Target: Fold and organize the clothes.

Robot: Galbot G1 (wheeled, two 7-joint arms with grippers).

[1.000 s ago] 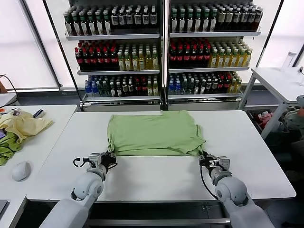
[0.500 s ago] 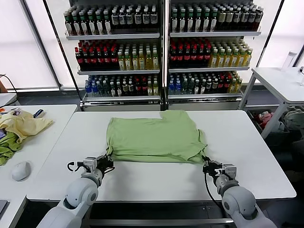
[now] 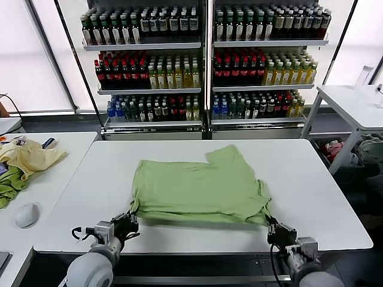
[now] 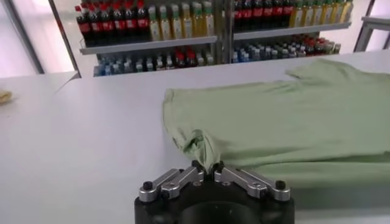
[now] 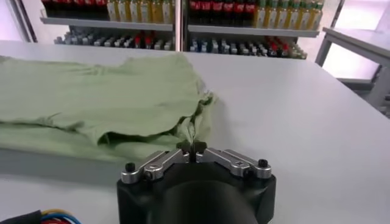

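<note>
The light green polo shirt [image 3: 197, 188] lies folded on the white table [image 3: 311, 179], plain side up, no graphic showing. My left gripper [image 3: 127, 222] is shut on the shirt's near left corner at the table's front edge; the left wrist view shows the cloth [image 4: 268, 122] bunched between the left gripper's [image 4: 207, 170] fingertips. My right gripper [image 3: 274, 228] is shut on the near right corner; the right wrist view shows the shirt [image 5: 91, 97] pinched in the right gripper [image 5: 192, 149]. The near edge is lifted slightly off the table.
A side table on the left holds a pale yellow garment [image 3: 27, 156], a darker green cloth [image 3: 9, 185] and a white mouse [image 3: 26, 214]. Shelves of bottles [image 3: 203, 60] stand behind. Another white table [image 3: 353, 101] stands at the far right.
Both grippers have pulled the shirt's near corners toward the table's front edge, dragging the shirt closer to me. The shirt now lies a little askew.
</note>
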